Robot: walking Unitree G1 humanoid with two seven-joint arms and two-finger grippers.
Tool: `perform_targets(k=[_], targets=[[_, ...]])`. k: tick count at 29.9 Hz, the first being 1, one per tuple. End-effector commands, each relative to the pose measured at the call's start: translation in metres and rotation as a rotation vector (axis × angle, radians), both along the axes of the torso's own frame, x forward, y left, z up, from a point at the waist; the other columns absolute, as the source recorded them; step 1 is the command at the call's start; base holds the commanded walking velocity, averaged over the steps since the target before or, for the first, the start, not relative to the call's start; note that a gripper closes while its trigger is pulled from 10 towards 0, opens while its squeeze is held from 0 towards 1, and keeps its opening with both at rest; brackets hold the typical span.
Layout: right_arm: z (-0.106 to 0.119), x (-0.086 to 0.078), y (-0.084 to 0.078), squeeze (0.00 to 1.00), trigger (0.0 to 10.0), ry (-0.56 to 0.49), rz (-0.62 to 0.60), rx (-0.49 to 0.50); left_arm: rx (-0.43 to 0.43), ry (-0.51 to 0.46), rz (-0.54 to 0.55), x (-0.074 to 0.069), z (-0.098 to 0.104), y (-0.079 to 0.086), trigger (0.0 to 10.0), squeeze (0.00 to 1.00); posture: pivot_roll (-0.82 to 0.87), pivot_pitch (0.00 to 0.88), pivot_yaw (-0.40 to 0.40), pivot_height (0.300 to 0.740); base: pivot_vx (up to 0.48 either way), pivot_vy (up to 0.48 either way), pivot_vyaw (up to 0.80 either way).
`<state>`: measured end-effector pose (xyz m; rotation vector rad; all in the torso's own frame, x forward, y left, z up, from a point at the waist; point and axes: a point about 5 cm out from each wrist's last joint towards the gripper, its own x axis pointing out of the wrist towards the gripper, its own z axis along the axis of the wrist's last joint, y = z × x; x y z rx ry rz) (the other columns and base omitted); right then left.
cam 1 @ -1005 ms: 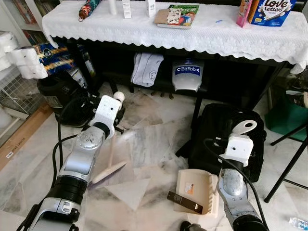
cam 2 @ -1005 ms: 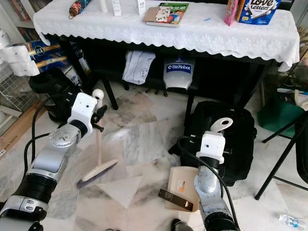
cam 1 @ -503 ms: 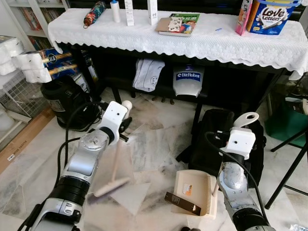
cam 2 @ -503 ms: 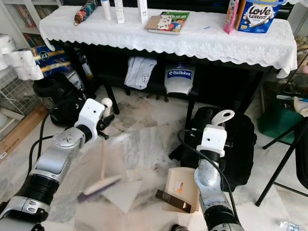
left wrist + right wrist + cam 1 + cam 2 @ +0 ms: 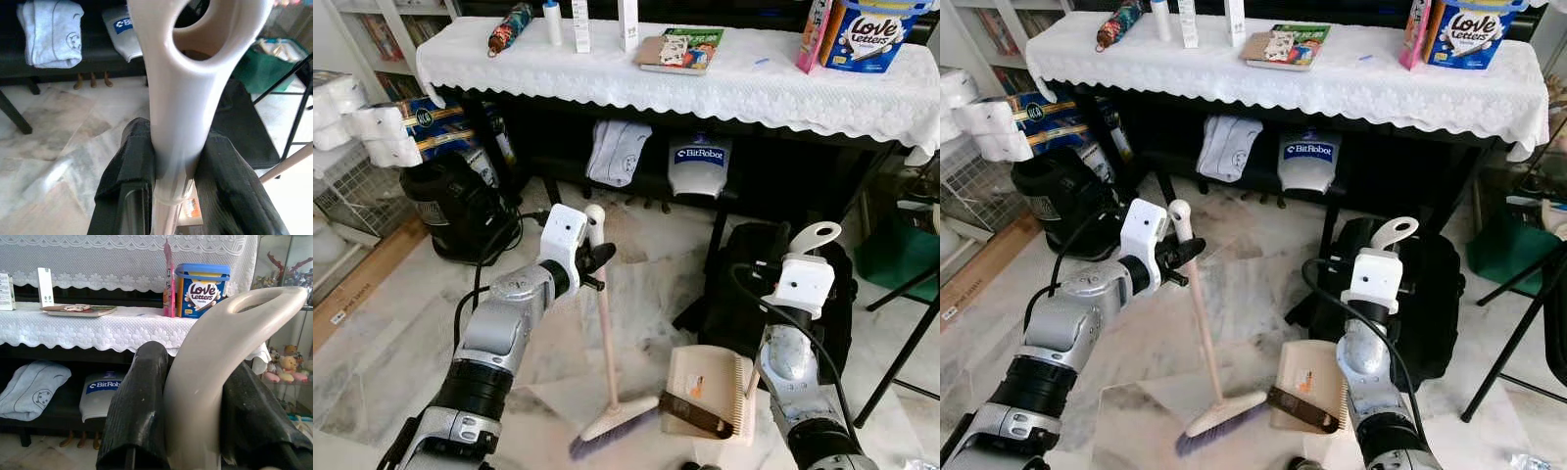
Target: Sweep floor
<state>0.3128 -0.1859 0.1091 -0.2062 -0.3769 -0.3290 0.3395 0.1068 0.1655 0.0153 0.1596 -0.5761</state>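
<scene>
My left gripper (image 5: 591,260) is shut on the top of a pale broom handle (image 5: 604,333); the left wrist view shows both black fingers (image 5: 128,169) clamping it. The handle stands nearly upright, and the broom head (image 5: 612,428) with purple bristles rests on the marble floor. It sits right against the front lip of the beige dustpan (image 5: 710,390). My right gripper (image 5: 195,406) is shut on the dustpan's looped handle (image 5: 813,238), holding the pan tilted onto the floor in front of my right arm.
A black bag (image 5: 754,284) lies just behind the dustpan. A table with a white lace cloth (image 5: 705,83) spans the back, with bundles stored beneath it. A black appliance (image 5: 455,206) stands at the left, chair legs (image 5: 906,338) at the right.
The broom has swung from the left across the floor to the right. Its head now lies at the dustpan's lip and the handle stands more upright. The dustpan stays put.
</scene>
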Motion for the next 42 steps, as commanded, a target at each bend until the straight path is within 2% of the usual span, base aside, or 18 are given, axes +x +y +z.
perform_targets(k=[1,6,16,24,29,30,31,32,35,37,42], targets=[[0.017,0.004,0.003,0.00,10.0,-0.080,0.020,-0.005,-0.038,-0.024,-0.011,-0.001,0.012,-0.001,10.0,0.00,0.07,0.070,0.057,0.740,0.000,0.000,0.00],[0.016,0.005,0.003,0.00,10.0,-0.076,0.023,-0.005,-0.091,-0.019,-0.030,-0.003,0.017,-0.004,10.0,0.00,0.07,0.072,0.055,0.740,0.000,0.000,0.00],[0.016,0.007,0.003,0.00,10.0,-0.071,0.024,-0.003,-0.152,-0.018,-0.154,-0.012,0.029,-0.015,10.0,0.00,0.08,0.069,0.054,0.740,0.000,0.000,0.00],[0.014,0.006,0.003,0.00,10.0,-0.061,0.024,0.003,-0.178,-0.007,-0.123,-0.011,0.028,-0.013,10.0,0.00,0.07,0.061,0.049,0.740,0.000,0.000,0.00],[0.011,0.006,0.007,0.00,10.0,-0.052,0.032,0.010,-0.140,-0.023,-0.072,-0.008,0.027,-0.011,10.0,0.00,0.07,0.049,0.044,0.740,0.000,0.000,0.00],[0.011,0.006,0.008,0.00,10.0,-0.051,0.034,0.012,-0.108,-0.046,-0.051,-0.007,0.027,-0.009,10.0,0.00,0.07,0.049,0.044,0.740,0.000,0.000,0.00],[0.009,0.005,0.011,0.00,10.0,-0.045,0.043,0.016,-0.029,-0.102,0.014,-0.002,0.028,-0.004,10.0,0.00,0.08,0.042,0.040,0.740,0.000,0.000,0.00],[0.008,0.005,0.012,0.00,10.0,-0.043,0.046,0.018,0.009,-0.124,0.040,0.000,0.029,-0.001,10.0,0.00,0.07,0.038,0.038,0.740,0.000,0.000,0.00],[0.007,0.004,0.013,0.00,10.0,-0.037,0.052,0.021,0.036,-0.146,0.064,0.002,0.029,0.002,10.0,0.00,0.07,0.037,0.038,0.740,0.000,0.000,0.00],[0.004,0.002,0.016,0.00,10.0,-0.026,0.067,0.021,0.088,-0.184,0.132,0.005,0.028,0.010,10.0,0.00,0.06,0.020,0.029,0.740,0.000,0.000,0.00],[0.001,0.000,0.020,0.00,10.0,-0.013,0.086,0.023,0.121,-0.260,0.280,0.008,0.026,0.023,10.0,0.00,0.06,0.005,0.021,0.740,0.000,0.000,0.00]])
